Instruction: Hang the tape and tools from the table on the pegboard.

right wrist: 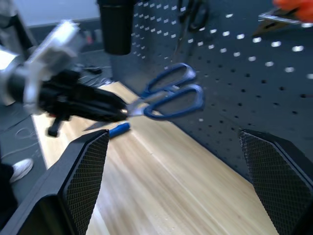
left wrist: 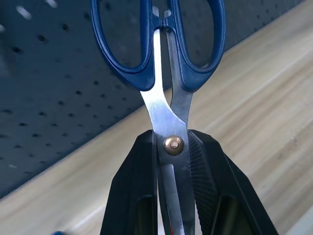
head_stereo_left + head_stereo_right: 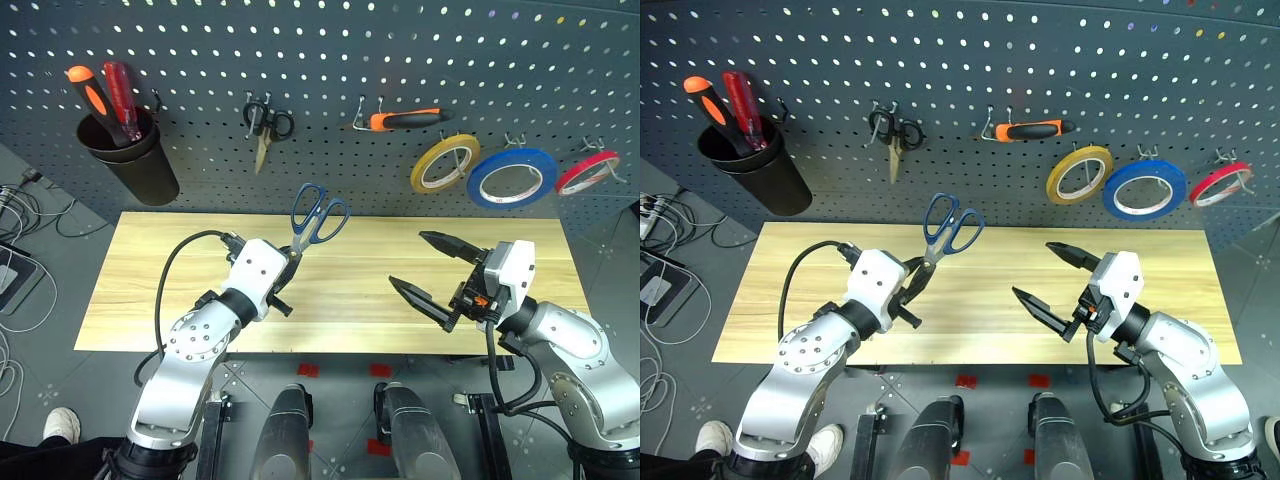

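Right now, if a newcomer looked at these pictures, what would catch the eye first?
First, the blue-handled scissors, held handles-up above the table, their blades clamped in the shut left gripper. Next, the right gripper, spread wide open and holding nothing. Behind, on the pegboard, hang the yellow, blue and red tape rings.

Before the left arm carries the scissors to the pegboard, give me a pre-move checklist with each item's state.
1. Left gripper shut on the scissors at the blades: ok.
2. Handle loops free for a hook: ok.
3. Scissors lifted off the table: ok.
4. Right gripper open, apart from the scissors: ok.
5. Free hook on the pegboard: cannot tell.
6. Blue tape hung: ok.
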`<state>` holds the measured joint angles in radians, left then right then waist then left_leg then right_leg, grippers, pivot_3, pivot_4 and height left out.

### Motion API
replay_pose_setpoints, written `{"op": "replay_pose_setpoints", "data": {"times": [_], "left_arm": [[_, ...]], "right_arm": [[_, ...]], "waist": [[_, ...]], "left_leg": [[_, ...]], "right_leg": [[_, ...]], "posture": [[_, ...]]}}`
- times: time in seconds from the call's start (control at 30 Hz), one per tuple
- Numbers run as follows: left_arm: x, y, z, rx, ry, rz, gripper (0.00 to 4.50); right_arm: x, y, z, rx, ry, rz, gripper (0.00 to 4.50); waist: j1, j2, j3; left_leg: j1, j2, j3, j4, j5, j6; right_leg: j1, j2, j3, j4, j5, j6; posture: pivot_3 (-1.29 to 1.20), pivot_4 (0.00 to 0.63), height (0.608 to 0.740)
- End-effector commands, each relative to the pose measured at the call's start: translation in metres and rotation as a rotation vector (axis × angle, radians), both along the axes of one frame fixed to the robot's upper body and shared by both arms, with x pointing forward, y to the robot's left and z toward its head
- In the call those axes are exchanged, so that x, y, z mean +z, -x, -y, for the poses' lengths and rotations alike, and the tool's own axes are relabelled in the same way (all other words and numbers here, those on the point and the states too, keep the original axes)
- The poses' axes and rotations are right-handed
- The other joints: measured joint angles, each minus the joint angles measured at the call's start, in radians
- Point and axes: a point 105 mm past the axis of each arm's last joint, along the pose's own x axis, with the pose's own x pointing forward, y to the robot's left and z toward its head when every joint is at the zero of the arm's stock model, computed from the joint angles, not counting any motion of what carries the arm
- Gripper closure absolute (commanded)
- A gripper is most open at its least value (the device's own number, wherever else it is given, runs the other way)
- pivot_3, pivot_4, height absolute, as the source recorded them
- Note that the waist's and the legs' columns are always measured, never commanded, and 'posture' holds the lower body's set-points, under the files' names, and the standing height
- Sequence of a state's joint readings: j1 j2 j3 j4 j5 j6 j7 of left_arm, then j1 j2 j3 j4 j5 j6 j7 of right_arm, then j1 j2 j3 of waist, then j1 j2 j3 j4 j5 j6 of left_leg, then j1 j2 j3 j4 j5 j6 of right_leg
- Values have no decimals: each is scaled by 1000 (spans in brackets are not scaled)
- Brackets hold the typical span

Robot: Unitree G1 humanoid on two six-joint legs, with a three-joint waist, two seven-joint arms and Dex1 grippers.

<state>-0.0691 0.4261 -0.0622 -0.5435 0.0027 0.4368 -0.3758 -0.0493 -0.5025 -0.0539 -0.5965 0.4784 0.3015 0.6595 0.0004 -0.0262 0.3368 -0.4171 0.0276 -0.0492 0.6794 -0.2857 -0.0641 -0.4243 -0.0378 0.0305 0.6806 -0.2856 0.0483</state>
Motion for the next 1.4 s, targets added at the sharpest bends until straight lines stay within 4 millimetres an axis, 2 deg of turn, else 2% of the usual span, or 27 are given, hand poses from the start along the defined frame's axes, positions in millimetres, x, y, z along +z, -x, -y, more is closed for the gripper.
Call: {"op": "replay_pose_setpoints", "data": {"times": [0.03, 0.43, 0.6, 0.87, 1.4], "left_arm": [[28, 13, -4, 14, -11, 210, 3906], [42, 25, -16, 67, 16, 374, 3906], [46, 18, -23, 115, 26, 394, 3906], [53, 6, -22, 137, 43, 417, 3906], [36, -2, -26, 163, 63, 342, 3906]], "right_arm": [[16, 10, 1, -10, -51, 47, 0], [23, 8, 2, -31, -64, 85, 0], [24, 6, 0, -29, -63, 94, 0], [25, 5, 0, -37, -61, 110, 0], [22, 3, 0, -67, -58, 102, 0]], "waist": [[0, -1, -9], [2, -3, -60], [4, -3, -66], [8, -3, -77], [10, -3, -85]], "left_leg": [[0, 0, 0, 0, 0, 0], [2, -1, 1, 0, -1, 1], [2, -2, 2, 0, -1, 1], [2, -3, 3, 0, -1, 2], [2, -2, 4, 1, -1, 2]], "right_leg": [[0, 0, 0, 0, 0, 0], [2, 1, 0, -1, 0, 0], [3, 1, -1, -1, 0, 0], [3, 1, -1, -1, 0, 0], [3, 2, 0, 0, 0, 0]], "posture": [[52, 239, 740], [63, 205, 740], [70, 202, 740], [67, 206, 740], [59, 203, 740]]}}
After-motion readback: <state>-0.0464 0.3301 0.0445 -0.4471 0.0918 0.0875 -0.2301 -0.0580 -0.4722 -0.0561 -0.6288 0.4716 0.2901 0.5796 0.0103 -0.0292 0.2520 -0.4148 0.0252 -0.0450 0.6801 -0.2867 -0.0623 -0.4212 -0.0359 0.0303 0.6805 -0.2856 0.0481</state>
